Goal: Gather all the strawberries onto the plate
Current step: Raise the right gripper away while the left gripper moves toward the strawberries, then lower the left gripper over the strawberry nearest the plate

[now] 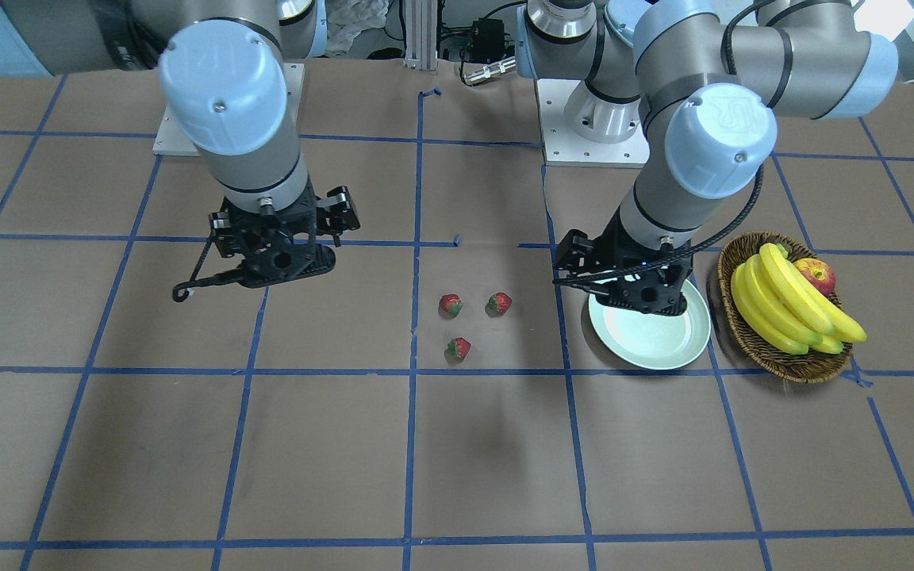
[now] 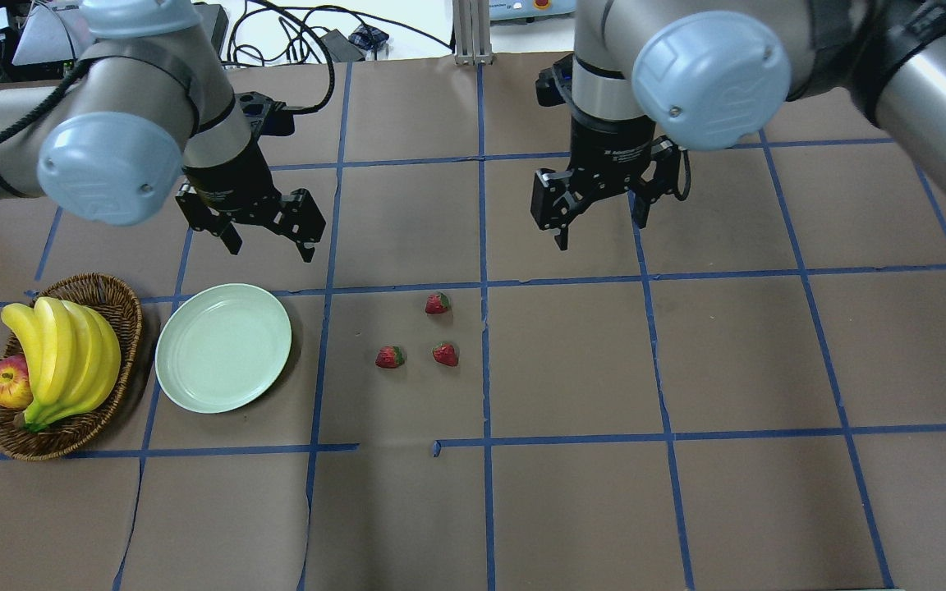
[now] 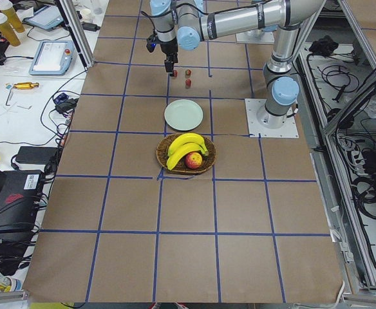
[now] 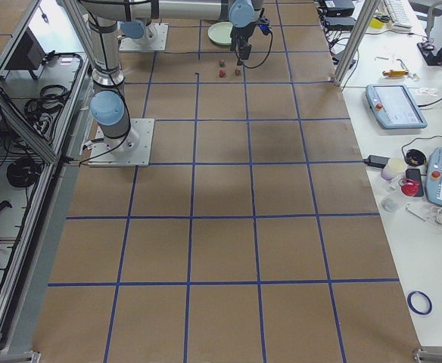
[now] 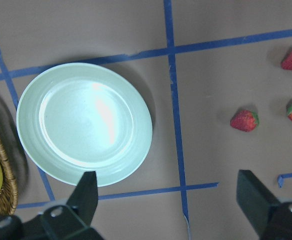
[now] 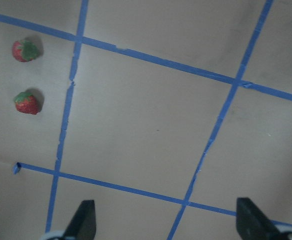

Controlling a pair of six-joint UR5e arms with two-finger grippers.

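Left gripper (image 2: 270, 249): jaws spread wide, nothing between them. It hangs high, well clear of the table (image 2: 571, 492). Its wrist view looks straight down on the plate (image 2: 223, 347), so you have it moving roughly above the drop spot. The outside views disagree on exactly where it stands.

Right gripper (image 2: 600, 230): also spread and empty, held high over bare table to the right of the strawberries (image 2: 438, 304). In its wrist view they sit at the left edge, so it isn't lined up on any of them.

All three strawberries lie on the table in a loose triangle, one far and two near. They are apart from each other, in the grid square just right of the plate. None is on the plate, so I judge that collecting hasn't started. The cluster sits between the two grippers, so either arm could reach it. The left arm likely has the shorter carry.

- **Strawberries:** tiny and red with green leafy tops. Tapered, so expect them to tip or roll if you pinch off-centre.
- **Plate:** round, shallow, pale mint and glossy, with a low rim and nothing in it. A dropped strawberry could skid, so release low.
- **Far left:** a brown woven wicker basket (image 2: 126, 308) just beside the plate, holding smooth yellow bananas (image 2: 62, 353) and a red-yellow apple (image 2: 6, 382). Leave these alone.
- **Table:** covered in matte brown paper with a grid of blue tape (image 2: 485, 213).
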